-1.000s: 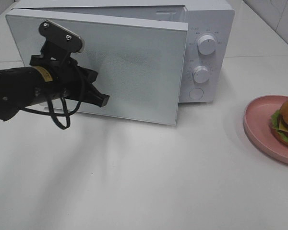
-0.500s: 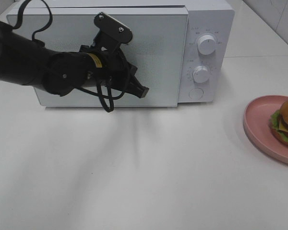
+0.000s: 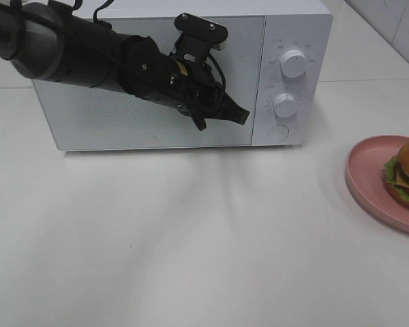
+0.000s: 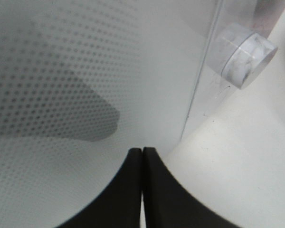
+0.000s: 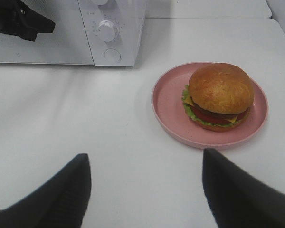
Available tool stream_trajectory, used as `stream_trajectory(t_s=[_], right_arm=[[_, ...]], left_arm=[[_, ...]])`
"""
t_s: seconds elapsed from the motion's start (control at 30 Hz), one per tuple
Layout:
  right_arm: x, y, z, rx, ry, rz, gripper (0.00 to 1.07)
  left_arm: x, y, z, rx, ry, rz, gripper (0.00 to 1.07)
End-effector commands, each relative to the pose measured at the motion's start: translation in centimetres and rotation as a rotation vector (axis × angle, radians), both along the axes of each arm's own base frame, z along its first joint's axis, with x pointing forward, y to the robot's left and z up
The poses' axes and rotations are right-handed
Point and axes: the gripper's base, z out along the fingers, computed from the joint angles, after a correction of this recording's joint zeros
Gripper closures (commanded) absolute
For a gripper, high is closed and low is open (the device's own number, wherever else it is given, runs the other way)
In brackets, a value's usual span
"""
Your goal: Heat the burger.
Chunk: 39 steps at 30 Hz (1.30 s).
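Note:
The burger [image 3: 407, 170] [image 5: 221, 95], with its golden bun, lettuce and cheese, sits on a pink plate [image 3: 366, 178] [image 5: 167, 102] at the table's right edge, outside the white microwave [image 3: 123, 126]. The microwave door is closed. My left gripper [image 3: 240, 117] [image 4: 142, 156] is shut, its tips against the door's right edge, close to the control panel. In the right wrist view my right gripper [image 5: 145, 159] stands open above the table, short of the plate, with nothing between its fingers. It does not show in the exterior high view.
Two round knobs [image 3: 294, 63] [image 3: 285, 105] and a round button [image 3: 278, 133] line the microwave's right panel. One knob [image 4: 242, 56] shows close by in the left wrist view. White table [image 3: 204, 259] spreads in front of the microwave.
The microwave door has swung from open to closed. My left arm has swept right along with it, and its shut gripper now rests near the door's right edge.

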Motion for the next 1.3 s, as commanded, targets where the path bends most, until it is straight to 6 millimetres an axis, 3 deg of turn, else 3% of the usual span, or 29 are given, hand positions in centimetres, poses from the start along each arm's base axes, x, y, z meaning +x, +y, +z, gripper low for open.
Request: stream_trajectory(t_s=[0.03, 0.23, 0.27, 0.37, 0.4, 0.5, 0.6, 0.7, 0.77, 0.8, 0.83, 0.87, 0.9, 0.93, 0.97, 1.0, 1.03, 1.07, 1.1, 1.13, 1.17, 1.27, 1.3], right_arm=[[-0.3, -0.1, 0.1, -0.01, -0.04, -0.004, 0.43], [-0.3, -0.1, 0.1, -0.01, -0.04, -0.004, 0.43], [-0.3, -0.1, 0.1, -0.009, -0.04, -0.003, 0.43], [-0.3, -0.1, 0.1, -0.008, -0.04, -0.004, 0.43], [-0.3, -0.1, 0.1, -0.008, -0.04, -0.004, 0.43], [-0.3, -0.1, 0.1, -0.008, -0.04, -0.004, 0.43], [-0.3, -0.1, 0.1, -0.007, -0.041, -0.004, 0.43], [-0.3, -0.1, 0.1, -0.007, -0.041, -0.004, 0.43], [-0.3, -0.1, 0.1, -0.007, -0.041, -0.004, 0.43], [-0.3, -0.1, 0.1, -0.007, -0.041, -0.004, 0.43], [-0.3, -0.1, 0.1, -0.007, -0.041, -0.004, 0.43], [-0.3, -0.1, 0.1, -0.007, -0.041, -0.004, 0.43], [-0.3, -0.1, 0.1, -0.007, -0.041, -0.004, 0.43], [-0.3, -0.1, 0.1, -0.007, -0.041, -0.004, 0.43], [-0.3, -0.1, 0.1, -0.007, -0.041, -0.004, 0.43], [-0.3, -0.1, 0.1, -0.007, -0.041, -0.004, 0.43], [-0.3, -0.1, 0.1, -0.007, -0.041, -0.004, 0.43], [-0.3, -0.1, 0.1, -0.007, -0.041, -0.004, 0.43], [-0.3, -0.1, 0.1, -0.007, -0.041, -0.004, 0.43], [-0.3, -0.1, 0.1, -0.007, -0.041, -0.004, 0.43], [-0.3, -0.1, 0.1, -0.007, -0.041, -0.004, 0.43], [-0.3, -0.1, 0.1, -0.006, -0.041, -0.005, 0.43], [-0.3, -0.1, 0.1, -0.006, -0.041, -0.005, 0.43]], left_arm=[[1.5, 0.1, 2.9, 0.037, -0.083, -0.043, 1.06], [-0.9, 0.7, 4.9, 0.148, 0.085, -0.099, 1.06], [-2.5, 1.7, 6.7, 0.21, 0.182, -0.123, 1.06], [-3.0, 2.1, 7.2, 0.228, 0.209, -0.13, 1.06], [-4.7, 3.5, 9.2, 0.292, 0.294, -0.148, 1.06], [-5.1, 3.8, 9.8, 0.303, 0.308, -0.152, 1.06], [-6.7, 5.3, 12.4, 0.352, 0.325, -0.163, 1.06], [-7.0, 6.1, 12.9, 0.36, 0.322, -0.149, 1.06], [-7.4, 9.3, 13.8, 0.325, 0.359, -0.047, 1.06], [-7.4, 9.3, 13.8, 0.325, 0.359, -0.047, 1.06], [-7.9, 11.4, 14.2, 0.325, 0.388, -0.001, 1.06], [-7.9, 11.4, 14.2, 0.325, 0.388, -0.001, 1.06], [-8.7, 13.8, 14.7, 0.322, 0.413, 0.05, 1.06], [-8.7, 13.8, 14.7, 0.322, 0.413, 0.05, 1.06], [-9.8, 15.9, 15.1, 0.322, 0.438, 0.091, 1.06], [-9.8, 15.9, 15.1, 0.322, 0.438, 0.091, 1.06], [-11.4, 18.0, 15.8, 0.309, 0.437, 0.131, 1.06], [-11.4, 18.0, 15.8, 0.309, 0.437, 0.131, 1.06], [-13.0, 19.6, 16.6, 0.29, 0.424, 0.163, 1.06], [-13.0, 19.6, 16.6, 0.29, 0.424, 0.163, 1.06], [-14.8, 20.9, 17.0, 0.278, 0.413, 0.188, 1.06], [-16.3, 21.7, 17.3, 0.268, 0.398, 0.198, 1.06], [-18.5, 22.7, 17.6, 0.249, 0.371, 0.213, 1.06]])
